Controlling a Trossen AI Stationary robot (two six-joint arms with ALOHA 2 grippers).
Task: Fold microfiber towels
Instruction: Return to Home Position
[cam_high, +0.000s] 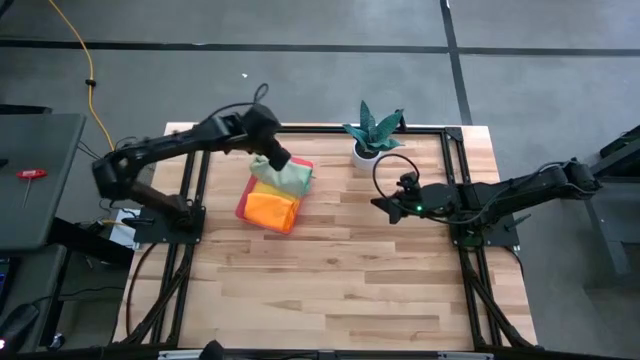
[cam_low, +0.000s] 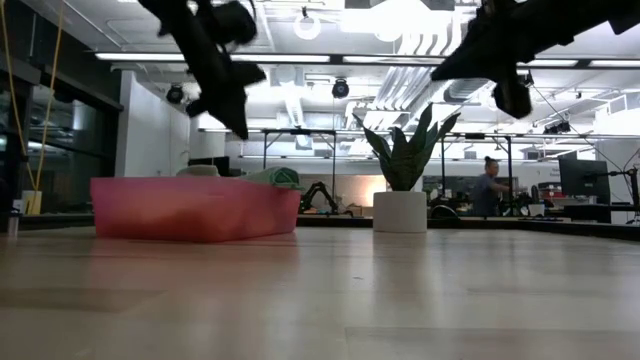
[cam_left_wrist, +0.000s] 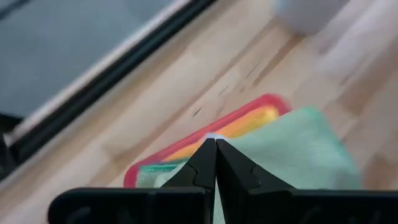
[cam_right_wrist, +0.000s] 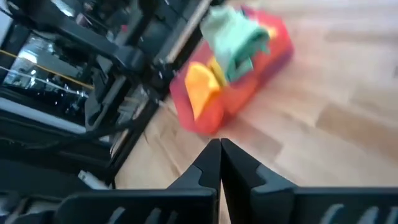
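The microfiber towels lie piled in a pink tray (cam_high: 243, 207) left of the table's middle. A pale green towel (cam_high: 287, 176) is bunched on top at the far end, an orange one (cam_high: 270, 211) lies at the near end, and yellow (cam_high: 264, 188) shows between them. A teal edge (cam_left_wrist: 155, 168) shows in the left wrist view. My left gripper (cam_high: 281, 161) is shut and empty. It hangs above the tray's far end, clear of the pile in the low view (cam_low: 243, 128). My right gripper (cam_high: 385, 206) is shut and empty above the table, right of the tray.
A potted plant in a white pot (cam_high: 368, 150) stands at the far edge between the two grippers. Bare wooden table top (cam_high: 340, 290) spreads over the near half. Black frame rails (cam_high: 460, 180) run along the table's sides. A person (cam_low: 490, 185) shows far off in the room.
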